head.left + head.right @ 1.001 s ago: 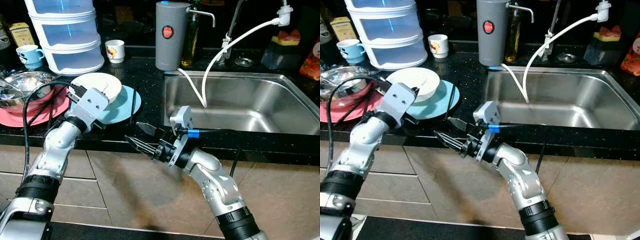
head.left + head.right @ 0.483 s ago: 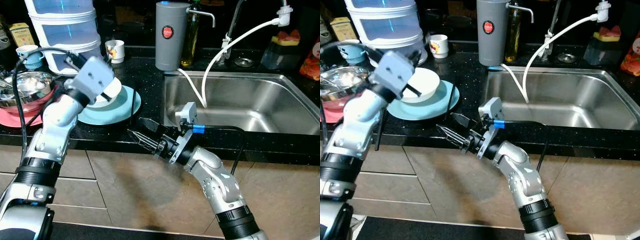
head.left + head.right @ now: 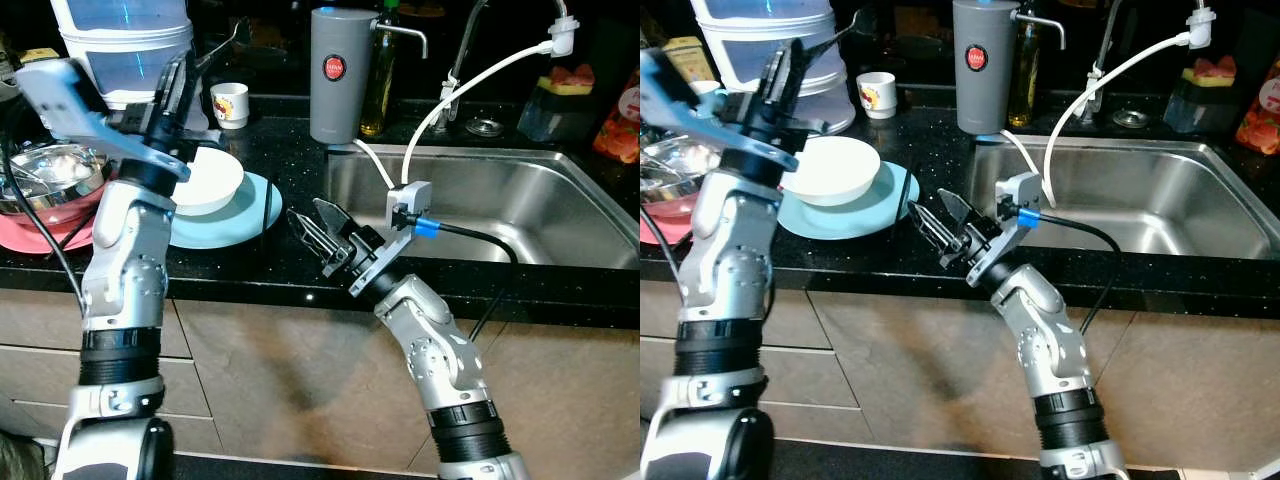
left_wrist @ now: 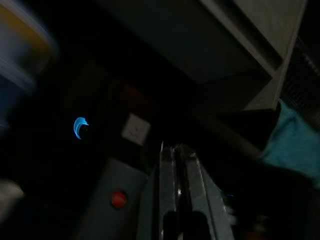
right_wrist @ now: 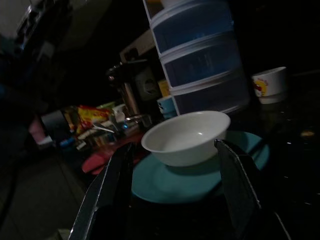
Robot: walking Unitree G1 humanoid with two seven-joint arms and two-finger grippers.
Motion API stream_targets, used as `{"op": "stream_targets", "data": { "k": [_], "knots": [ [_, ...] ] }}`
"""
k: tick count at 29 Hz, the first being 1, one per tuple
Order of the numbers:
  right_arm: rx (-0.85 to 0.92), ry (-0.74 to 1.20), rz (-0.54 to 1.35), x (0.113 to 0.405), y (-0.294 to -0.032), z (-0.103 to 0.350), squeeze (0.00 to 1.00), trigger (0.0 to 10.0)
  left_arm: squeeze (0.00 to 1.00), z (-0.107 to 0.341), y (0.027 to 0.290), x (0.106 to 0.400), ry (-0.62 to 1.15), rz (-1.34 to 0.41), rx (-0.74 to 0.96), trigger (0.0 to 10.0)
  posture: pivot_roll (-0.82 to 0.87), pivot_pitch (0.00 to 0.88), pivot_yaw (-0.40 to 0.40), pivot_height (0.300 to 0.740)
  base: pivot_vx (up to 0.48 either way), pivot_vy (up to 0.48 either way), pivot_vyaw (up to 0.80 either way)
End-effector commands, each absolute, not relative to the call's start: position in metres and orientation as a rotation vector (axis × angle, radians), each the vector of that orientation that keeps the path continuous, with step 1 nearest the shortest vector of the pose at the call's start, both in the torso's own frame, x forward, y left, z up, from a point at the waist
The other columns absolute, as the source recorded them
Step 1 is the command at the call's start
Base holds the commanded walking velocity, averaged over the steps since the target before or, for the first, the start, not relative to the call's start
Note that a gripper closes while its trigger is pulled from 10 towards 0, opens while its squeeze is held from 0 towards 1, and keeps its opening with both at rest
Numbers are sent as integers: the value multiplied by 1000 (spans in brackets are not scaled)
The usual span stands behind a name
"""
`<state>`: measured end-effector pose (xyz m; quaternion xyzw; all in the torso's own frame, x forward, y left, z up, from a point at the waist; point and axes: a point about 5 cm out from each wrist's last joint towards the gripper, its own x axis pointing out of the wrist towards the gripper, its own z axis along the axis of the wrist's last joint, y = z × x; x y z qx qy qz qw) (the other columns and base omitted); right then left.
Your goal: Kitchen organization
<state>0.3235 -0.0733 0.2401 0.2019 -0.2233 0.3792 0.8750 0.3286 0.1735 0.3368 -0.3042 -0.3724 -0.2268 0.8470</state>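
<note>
Bowl (image 3: pixel 205 178): white, upright, seated on the teal plate (image 3: pixel 245 215) near the front edge of the bench (image 3: pixel 290 150), left of the sink (image 3: pixel 480 200). Round, so no long axis; the rim can be approached from any side.

Right tool (image 3: pixel 318 232): low over the bench front, just right of the plate, fingers spread wide and holding nothing. Its fingers point leftward at the bowl; in the right wrist view the bowl (image 5: pixel 186 136) sits squarely between the two finger outlines, still apart from them. Bowl lies ahead of and to the robot's left of this tool, along the line of its fingers.

Left tool (image 3: pixel 185 75): raised above and behind the bowl, fingers pointing up toward the stacked containers (image 3: pixel 125 45). In the left wrist view the fingers (image 4: pixel 167 190) lie close together with nothing seen between them; the picture is dark and blurred.

Judgement: the right tool is both the nearer in line and the better aimed; a straight advance along its own axis would put one finger each side of the near rim. The left tool points away from the bowl and would need to turn down first.

Also nearby: red-rimmed tray with a metal bowl (image 3: pixel 45 165) at far left; small cup (image 3: pixel 231 103) behind; grey canister (image 3: pixel 338 72) beside the sink.
</note>
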Motion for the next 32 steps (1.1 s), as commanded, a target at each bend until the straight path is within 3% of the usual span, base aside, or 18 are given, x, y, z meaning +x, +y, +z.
{"op": "stream_targets", "data": {
  "k": [1,2,3,6,9,14,22,23,24,25,26,32],
  "knots": [
    [458,-458,788,325,-73,242,0,10000,0,334,177,326,-776,-506,-733,0,139,71,44,740,0,0,0],
    [479,-450,778,325,-72,242,843,10000,0,328,179,325,-755,-519,-768,0,138,70,44,740,0,0,0],
    [510,-440,774,325,-71,241,1000,10000,0,320,182,325,-734,-528,-822,0,139,72,44,740,0,0,0],
    [551,-428,758,326,-69,241,1000,10000,0,309,184,324,-690,-559,-911,0,138,75,45,740,0,0,0],
    [671,-408,699,328,-66,242,1000,10000,0,286,178,323,-538,-601,-1005,0,140,74,44,740,0,0,0],
    [799,-394,660,331,-67,245,1000,10000,0,254,158,321,-314,-690,-904,0,140,75,42,740,0,0,0],
    [913,-380,689,330,-65,252,1000,10000,0,238,132,306,-119,-867,-950,0,136,77,41,740,0,0,0],
    [912,-373,701,329,-64,252,667,10000,0,238,131,305,-114,-870,-964,0,132,78,41,740,0,0,0],
    [907,-364,723,328,-62,252,75,10000,0,240,132,305,-122,-867,-980,0,132,76,41,740,0,0,0],
    [907,-364,723,328,-62,252,75,10000,0,240,132,305,-122,-867,-980,0,132,76,41,740,0,0,0],
    [893,-350,745,325,-60,251,0,10000,0,242,134,306,-132,-866,-1008,0,132,75,40,740,0,0,0],
    [909,-329,745,325,-60,250,0,10000,0,242,133,304,-109,-892,-1007,0,127,70,43,740,0,0,0]
  ]
}}
